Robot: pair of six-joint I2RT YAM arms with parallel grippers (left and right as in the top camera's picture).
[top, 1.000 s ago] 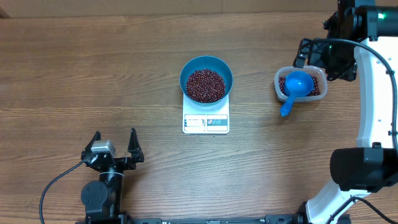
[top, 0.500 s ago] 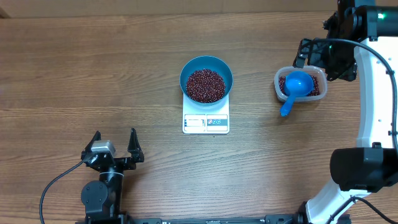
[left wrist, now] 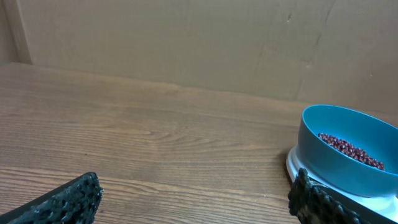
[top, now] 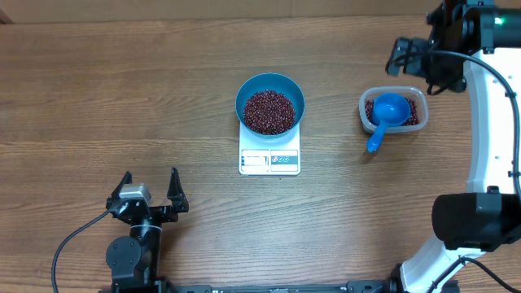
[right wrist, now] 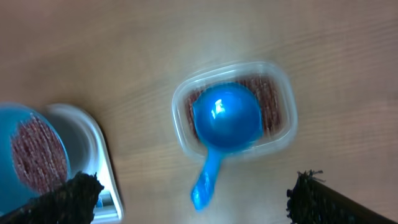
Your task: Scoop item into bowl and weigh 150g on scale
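Left tool (top: 150,175) and right tool (top: 400,59) gape empty; bowl (top: 239,102) sits on scale (top: 269,160).

The round teal-blue bowl (top: 242,99) stands upright on the far part of the scale (top: 269,161), overhanging both of its sides. A loose heap of small dark red-brown beans (top: 269,111) covers the bowl floor. The white rectangular scale lies flat, with its display and buttons exposed along the near edge.

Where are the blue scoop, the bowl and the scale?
blue scoop (top: 391,109): overhead view, on its round cup.
bowl (top: 270,82): overhead view, on its far inner wall.
scale (top: 269,160): overhead view, on its display panel.
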